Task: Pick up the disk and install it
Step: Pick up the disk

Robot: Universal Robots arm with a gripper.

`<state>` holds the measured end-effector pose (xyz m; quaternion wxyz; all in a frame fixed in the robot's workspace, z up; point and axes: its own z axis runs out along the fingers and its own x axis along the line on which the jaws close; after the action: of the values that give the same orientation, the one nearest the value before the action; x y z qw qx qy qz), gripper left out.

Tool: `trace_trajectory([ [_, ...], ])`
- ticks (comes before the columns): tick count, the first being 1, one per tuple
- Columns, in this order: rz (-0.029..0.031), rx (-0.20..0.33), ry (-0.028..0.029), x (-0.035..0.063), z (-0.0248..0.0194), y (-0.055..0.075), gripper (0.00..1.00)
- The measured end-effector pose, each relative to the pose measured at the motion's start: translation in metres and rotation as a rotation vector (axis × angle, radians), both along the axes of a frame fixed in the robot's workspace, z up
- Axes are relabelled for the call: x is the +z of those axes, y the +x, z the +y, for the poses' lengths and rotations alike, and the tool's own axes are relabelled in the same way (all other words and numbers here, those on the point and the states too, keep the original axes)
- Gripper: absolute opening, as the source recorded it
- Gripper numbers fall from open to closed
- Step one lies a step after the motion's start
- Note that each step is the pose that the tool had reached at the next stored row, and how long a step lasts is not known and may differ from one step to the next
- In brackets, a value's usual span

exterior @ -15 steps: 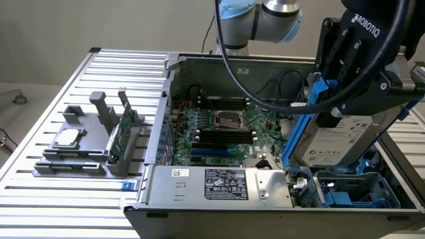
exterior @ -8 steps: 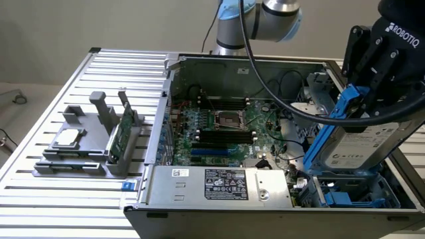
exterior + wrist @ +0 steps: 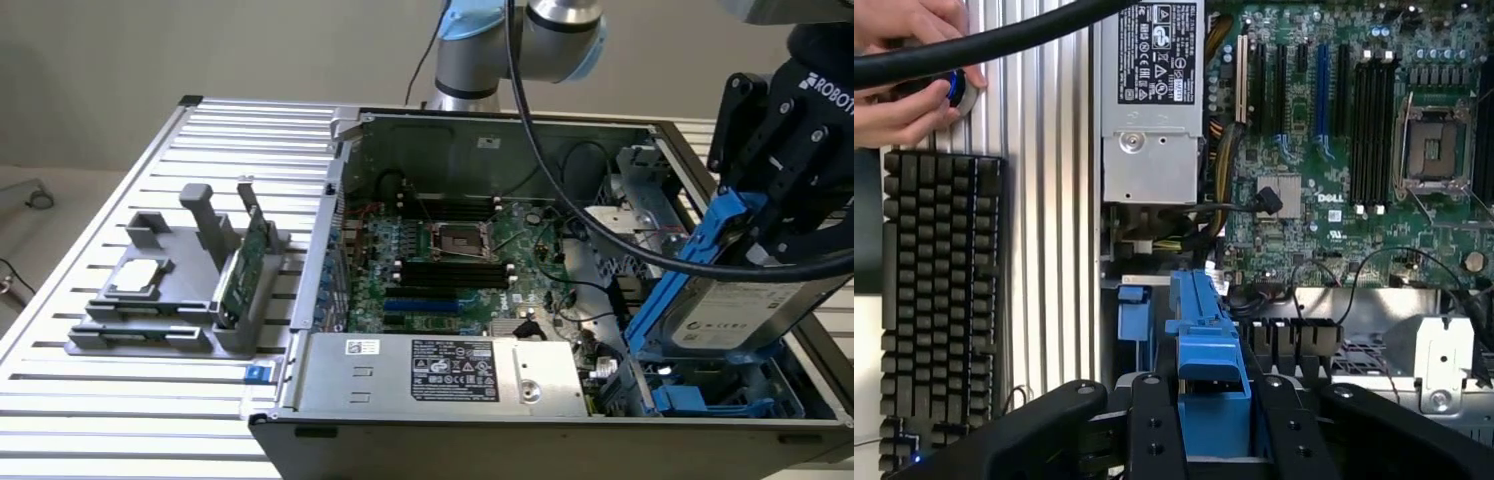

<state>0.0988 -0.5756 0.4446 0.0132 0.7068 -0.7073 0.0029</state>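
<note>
Tool [image 3: 767,235] is hanging over the exterior view's right end of the open computer case [image 3: 334,190], pinching the disk [image 3: 741,310] by its blue carrier. The disk is riding above the case floor, tilted, with its labelled silver face turned toward the camera. Its lower end is dipping toward the blue drive-bay brackets [image 3: 701,400] in the near right corner. Cannot tell whether it is touching them.

In the wrist view the black fingers [image 3: 1154,425] of the tool [image 3: 1209,420] are pressing in on either side of the disk's [image 3: 1209,360] blue carrier edge.

Inside the case:
- The motherboard [image 3: 454,270] is lying flat in the middle, with the CPU socket [image 3: 461,238] near its centre.
- The power supply [image 3: 441,368] is sitting along the near edge.
- A thick black cable [image 3: 587,205] is drooping from the arm across the case to the tool.

On the bench [image 3: 120,200], at the exterior view's left and well apart from the disk, a grey holder [image 3: 167,325] is carrying two parts. One is a small square silver chip [image 3: 140,278], lying flat. The other is a green circuit card [image 3: 240,270], standing on edge.

The wrist view is also showing a keyboard [image 3: 939,300] lying on the bench beside the case. Just beyond it, a person's hand [image 3: 899,75] is gripping a round black knob with a blue ring [image 3: 954,88].
</note>
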Motion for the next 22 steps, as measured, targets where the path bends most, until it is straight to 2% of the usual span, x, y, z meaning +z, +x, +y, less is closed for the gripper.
trace_trajectory([
  [1,0.002,0.0,-0.0004,-0.0004,-0.0004,0.002,0.32],
  [4,0.0146,0.0,-0.0009,-0.0006,-0.0011,0.009,0.32],
  [6,0.0174,0.0,-0.0009,-0.0008,-0.0029,0.012,0.32],
  [11,0.0177,0.0,-0.0009,-0.0023,-0.0098,0.013,0.32],
  [22,0.0178,0.001,-0.0008,-0.0102,-0.0105,0.018,0.32],
])
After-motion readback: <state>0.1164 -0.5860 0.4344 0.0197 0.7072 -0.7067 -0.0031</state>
